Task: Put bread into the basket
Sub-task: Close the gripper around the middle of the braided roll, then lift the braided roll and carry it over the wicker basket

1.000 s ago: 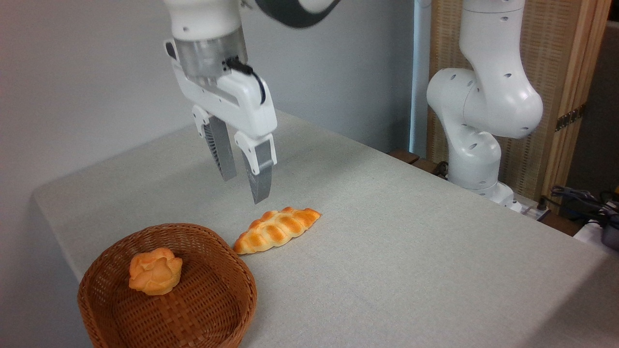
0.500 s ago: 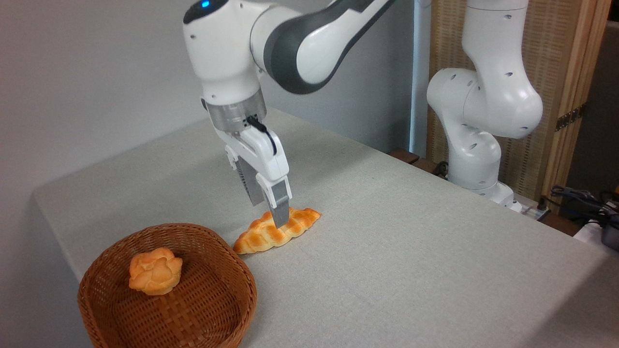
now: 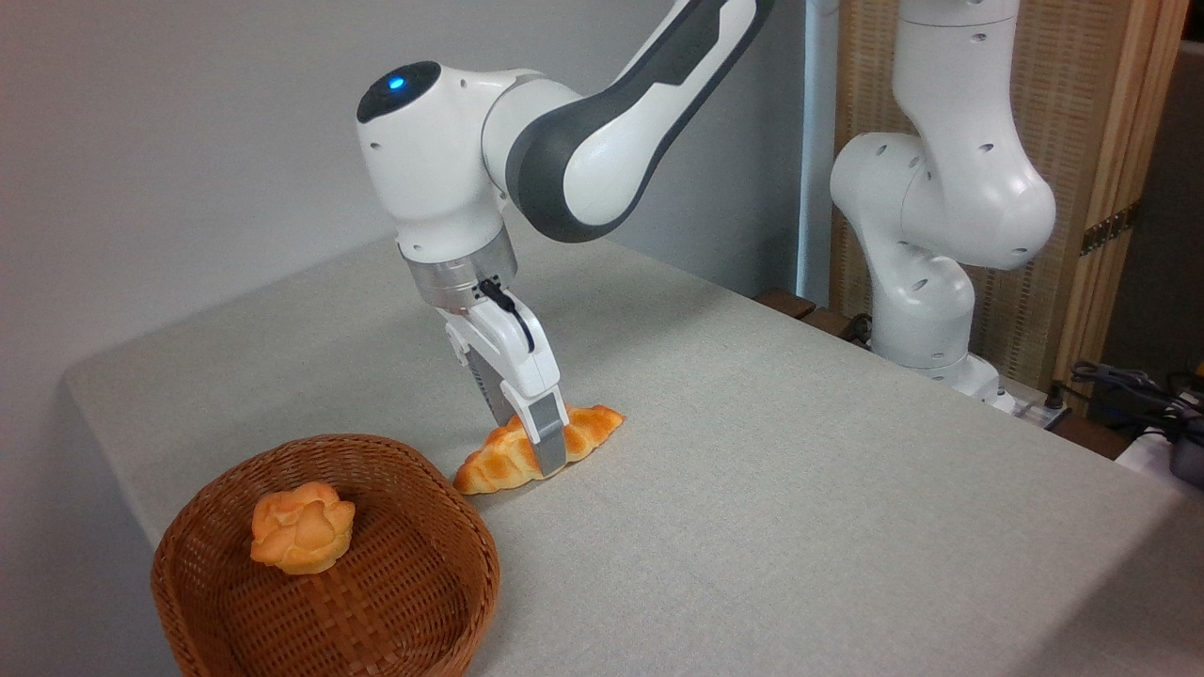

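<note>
The braided golden-orange bread (image 3: pixel 491 464) lies on the table just right of the basket. The gripper (image 3: pixel 532 440) has come down over the loaf's middle and is open. Its near finger (image 3: pixel 548 442) stands in front of the loaf and reaches almost to the table. The far finger's tip is hidden behind the loaf. The bread still rests flat on the table. The round brown wicker basket (image 3: pixel 381 448) sits at the lower left, its rim close to the loaf's left tip.
A small knobbly orange bun (image 3: pixel 301 527) lies inside the basket. The arm's white base (image 3: pixel 926 244) stands at the table's far right edge, with cables (image 3: pixel 1129 385) beyond it. A grey wall runs behind the table.
The gripper dropped from well above the table and shifted right. Its fingers now straddle the middle of the loaf. Bread, basket and bun have not moved.
</note>
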Motion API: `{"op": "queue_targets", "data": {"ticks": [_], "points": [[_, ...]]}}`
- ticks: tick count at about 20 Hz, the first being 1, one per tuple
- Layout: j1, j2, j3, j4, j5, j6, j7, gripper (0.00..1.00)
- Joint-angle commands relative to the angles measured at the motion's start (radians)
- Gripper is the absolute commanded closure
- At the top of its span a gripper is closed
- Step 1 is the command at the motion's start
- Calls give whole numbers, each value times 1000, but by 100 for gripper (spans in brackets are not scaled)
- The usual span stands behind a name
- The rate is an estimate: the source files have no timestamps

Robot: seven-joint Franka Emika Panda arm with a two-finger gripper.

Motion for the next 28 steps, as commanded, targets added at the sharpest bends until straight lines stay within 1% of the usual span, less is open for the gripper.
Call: {"op": "queue_targets", "data": {"ticks": [1,2,3,12,14,15,17,18,19,21,22,24,26,27,28], "points": [[1,9,-3,-3,7,18,23,37],[1,9,-3,-2,7,18,23,51],[1,9,-3,-2,7,18,23,56],[1,12,-3,3,7,18,23,56],[1,6,-3,26,5,-3,5,55],[1,-5,-3,44,5,-53,-17,55],[7,-16,6,116,7,-204,-11,54],[12,-14,12,163,7,-254,-8,53],[13,-8,28,218,8,-275,-8,52],[16,16,69,317,4,-278,-8,51],[19,38,78,367,-4,-278,-9,50],[53,116,83,488,-7,-270,-8,48],[61,199,83,584,-8,-252,-8,48],[61,228,83,605,-8,-217,-8,48],[61,246,83,606,-5,-156,-8,48]]}}
